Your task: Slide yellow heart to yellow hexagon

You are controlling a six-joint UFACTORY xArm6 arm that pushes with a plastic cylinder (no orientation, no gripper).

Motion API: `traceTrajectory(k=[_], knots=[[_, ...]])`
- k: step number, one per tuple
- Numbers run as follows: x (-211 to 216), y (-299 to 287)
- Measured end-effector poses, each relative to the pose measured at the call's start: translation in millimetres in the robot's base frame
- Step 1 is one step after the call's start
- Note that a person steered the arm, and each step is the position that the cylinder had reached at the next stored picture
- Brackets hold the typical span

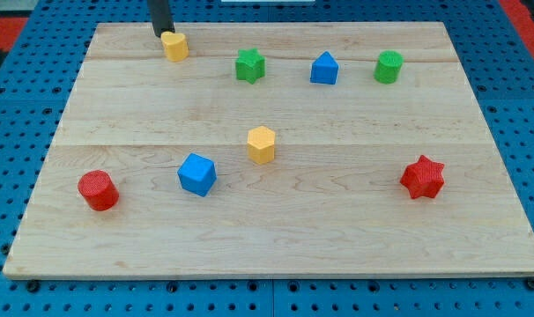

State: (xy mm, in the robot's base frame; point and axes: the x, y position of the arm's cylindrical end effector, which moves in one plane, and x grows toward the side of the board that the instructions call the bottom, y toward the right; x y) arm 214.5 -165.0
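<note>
One tool (159,34) touching yellow heart (174,46).

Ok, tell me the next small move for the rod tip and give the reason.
Probably a short push toward the view's bottom right. My tip sits at the upper-left edge of the yellow heart block, and the yellow hexagon block lies down and to the right across bare wooden board.

A pale wooden board (276,238) made of joined planks fills most of the view, its grain running from the view's left to right. It lies on a blue perforated surface (20,97) with regular rows of dark holes, which shows beyond all four edges of the board. Red patches (7,31) appear at the top corners. Light falls evenly and softly.
</note>
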Motion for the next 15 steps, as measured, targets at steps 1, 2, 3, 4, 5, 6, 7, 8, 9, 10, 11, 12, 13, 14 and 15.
traceTrajectory(k=[1,2,3,4,5,6,7,8,9,10,11,12,13,14,15], knots=[[0,6],[0,13],[0,13],[15,13],[42,13],[57,13],[57,13],[57,15],[57,15],[66,20],[75,25],[87,32],[107,39],[133,45],[163,50]])
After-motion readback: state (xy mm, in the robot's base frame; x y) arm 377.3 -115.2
